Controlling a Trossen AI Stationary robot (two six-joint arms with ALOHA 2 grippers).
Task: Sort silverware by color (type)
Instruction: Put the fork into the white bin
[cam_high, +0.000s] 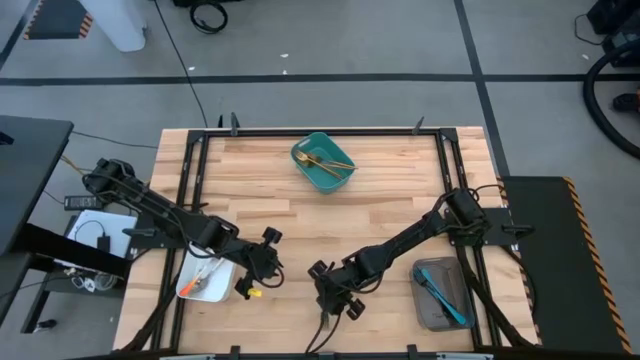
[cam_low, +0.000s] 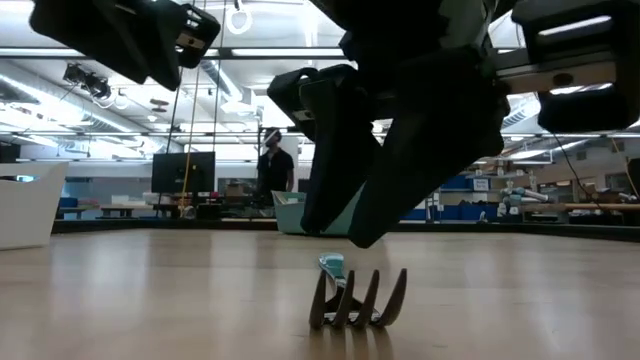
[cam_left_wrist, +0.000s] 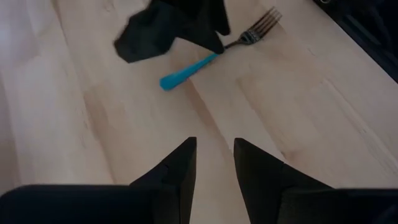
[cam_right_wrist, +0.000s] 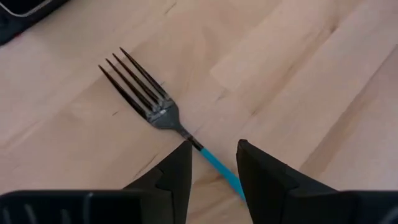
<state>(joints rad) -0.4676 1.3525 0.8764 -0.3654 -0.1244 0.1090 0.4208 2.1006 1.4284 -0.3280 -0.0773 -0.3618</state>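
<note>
With gold cutlery (cam_high: 325, 160) in the teal bin (cam_high: 305, 172), orange-handled pieces (cam_high: 205, 272) in the white tray (cam_high: 190, 291) and blue ones (cam_high: 440, 296) in the grey tray (cam_high: 424, 312), the right gripper (cam_right_wrist: 212, 160), fingers parted and empty, straddles the last blue-handled fork (cam_right_wrist: 163, 115) on the wooden table (cam_high: 390, 190), while the left gripper (cam_left_wrist: 215, 163) waits slightly parted nearby.

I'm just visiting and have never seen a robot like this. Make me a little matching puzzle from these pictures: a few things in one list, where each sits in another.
Things:
1. teal bin
2. grey tray
3. white tray
4. blue-handled fork

Places or states:
A. lying on the bare wood under the right gripper
B. holds gold pieces
C. near the left gripper, holds orange-handled pieces
D. holds blue-handled pieces, at the table's right

Pairs: 1-B, 2-D, 3-C, 4-A
</note>
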